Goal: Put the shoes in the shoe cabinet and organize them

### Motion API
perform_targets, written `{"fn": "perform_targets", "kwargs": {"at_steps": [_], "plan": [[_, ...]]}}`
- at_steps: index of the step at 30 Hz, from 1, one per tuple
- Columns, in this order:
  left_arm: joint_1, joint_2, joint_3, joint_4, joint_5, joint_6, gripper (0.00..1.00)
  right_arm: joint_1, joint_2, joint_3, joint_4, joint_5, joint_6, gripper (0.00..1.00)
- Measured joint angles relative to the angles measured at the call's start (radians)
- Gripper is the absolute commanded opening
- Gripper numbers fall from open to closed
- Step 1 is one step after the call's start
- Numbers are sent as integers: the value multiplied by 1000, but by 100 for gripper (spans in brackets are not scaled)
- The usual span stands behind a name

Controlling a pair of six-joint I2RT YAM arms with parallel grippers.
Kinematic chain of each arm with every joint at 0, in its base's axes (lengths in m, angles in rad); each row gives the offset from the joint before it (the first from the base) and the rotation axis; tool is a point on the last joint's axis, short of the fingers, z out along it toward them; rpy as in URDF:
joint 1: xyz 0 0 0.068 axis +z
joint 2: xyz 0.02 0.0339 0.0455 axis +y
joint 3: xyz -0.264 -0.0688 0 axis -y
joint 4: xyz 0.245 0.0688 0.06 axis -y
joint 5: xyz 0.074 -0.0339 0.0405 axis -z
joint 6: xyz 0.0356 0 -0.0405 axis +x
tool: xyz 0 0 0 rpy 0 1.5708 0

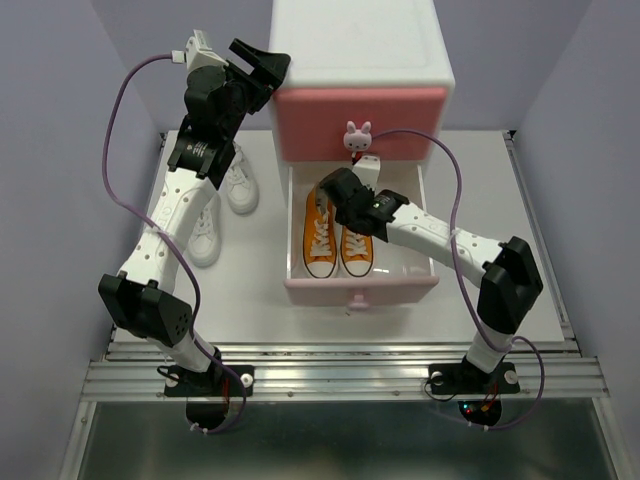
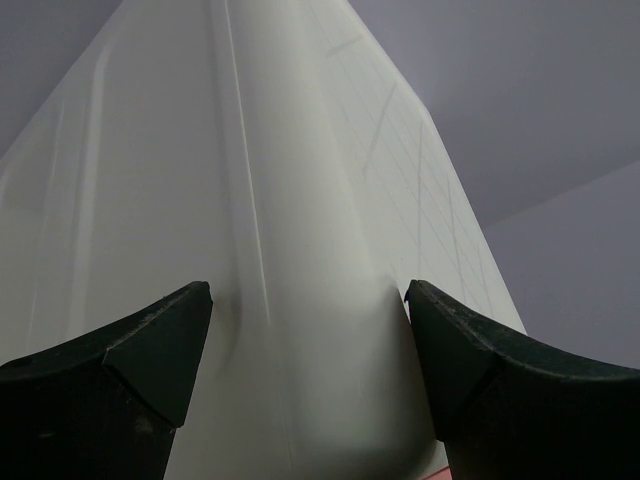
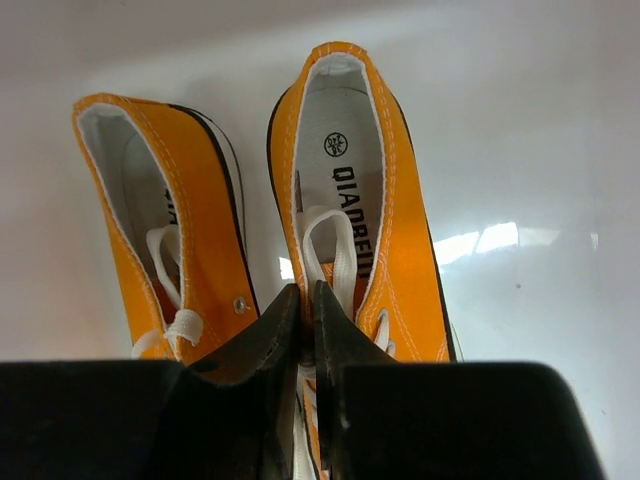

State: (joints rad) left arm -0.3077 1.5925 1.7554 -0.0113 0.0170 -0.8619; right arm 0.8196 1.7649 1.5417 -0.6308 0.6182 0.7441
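Note:
The white shoe cabinet [image 1: 360,40] stands at the back, its lower paler pink drawer [image 1: 360,291] pulled out. Both orange shoes lie in it side by side, the left one [image 1: 320,235] and the right one [image 1: 358,252]. My right gripper [image 1: 335,190] is shut on the side wall of the right orange shoe [image 3: 400,250] near its heel; the left orange shoe [image 3: 190,230] lies beside it. My left gripper [image 1: 265,65] is open, its jaws astride the cabinet's upper left corner [image 2: 300,200]. The two white shoes [image 1: 240,180] [image 1: 205,235] lie on the table left of the cabinet.
The darker pink upper drawer [image 1: 400,120] is closed, with a bunny knob [image 1: 357,133] just above my right wrist. The right half of the open drawer's floor [image 3: 530,180] is bare. Purple walls close in the table on three sides.

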Motion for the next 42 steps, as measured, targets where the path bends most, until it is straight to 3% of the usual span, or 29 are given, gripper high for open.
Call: {"fn": "perform_targets", "kwargs": {"at_steps": [3,6,7,8,11,18,22,33,42], "plan": [[0,0,0,-1,1,0,88,-1,-23,-53,82,-45,-23,15],[0,1,-1,0,1,0,88,-4,-31,-68,107,-66,-29,26],[0,1,-1,0,1,0,88,-4,-31,-68,109,-66,-29,32],[0,1,-1,0,1,0,88,-4,-31,-68,108,-66,-28,47],[0,1,-1,0,2,0,88,-4,-31,-63,100,-66,-23,62],[0,2,-1,0,2,0,88,-4,-32,-50,77,-65,2,81],[-1,3,0,-2,6,0,88,-4,-43,-56,72,-77,3,100],[-5,14,16,-17,13,0,88,-8,-239,-248,122,-222,-132,100],[-5,20,34,-37,12,3,88,-11,-269,-262,106,-284,-153,100]]}}
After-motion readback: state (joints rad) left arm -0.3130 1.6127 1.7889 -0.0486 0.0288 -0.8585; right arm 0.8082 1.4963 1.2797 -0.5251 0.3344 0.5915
